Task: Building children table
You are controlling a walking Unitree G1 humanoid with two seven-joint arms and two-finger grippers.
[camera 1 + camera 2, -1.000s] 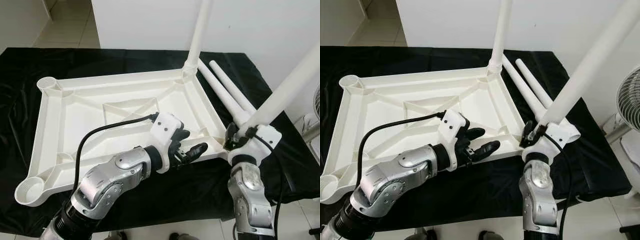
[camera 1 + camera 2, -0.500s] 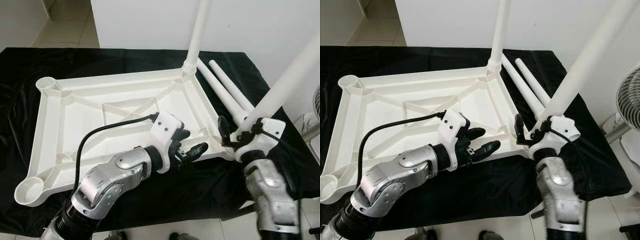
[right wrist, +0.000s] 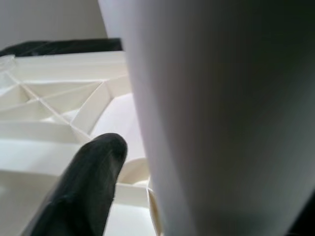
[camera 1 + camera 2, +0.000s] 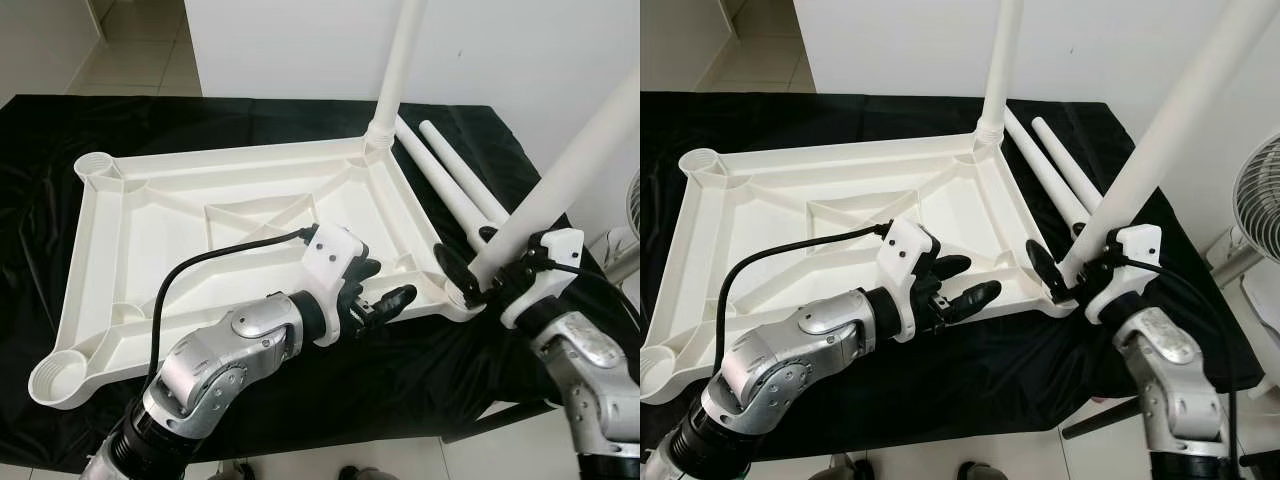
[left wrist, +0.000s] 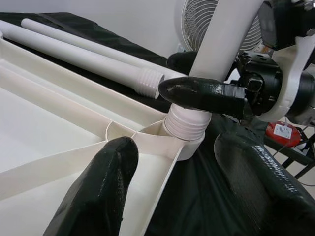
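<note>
**Children's table lies upside down as robot's open pincer is around its near-right leg**

Children's table top (image 4: 230,215), a white ribbed plastic panel, lies underside up on a tabletop draped in black cloth (image 4: 420,370). Nearest the camera, the left pincer (image 4: 385,290) hovers over the panel's near edge with its two black fingers (image 5: 106,182) spread apart, holding nothing; a black cable (image 4: 200,262) loops from its wrist. Just to its right, the right pincer (image 4: 465,268) is open around the base of a white leg (image 4: 570,170) that stands tilted in the near-right corner socket (image 5: 186,128), one black finger on each side of the tube. At the panel's near-left corner an open round socket (image 4: 58,378) shows. Farther back, a second socket (image 4: 96,168) marks the far-left corner, and another leg (image 4: 400,60) stands upright in the far-right corner. Two loose white legs (image 4: 450,180) lie side by side on the cloth just beside the panel's right edge. A fan (image 4: 1255,200) stands off the tabletop's right side, against a white wall (image 4: 300,40).
</note>
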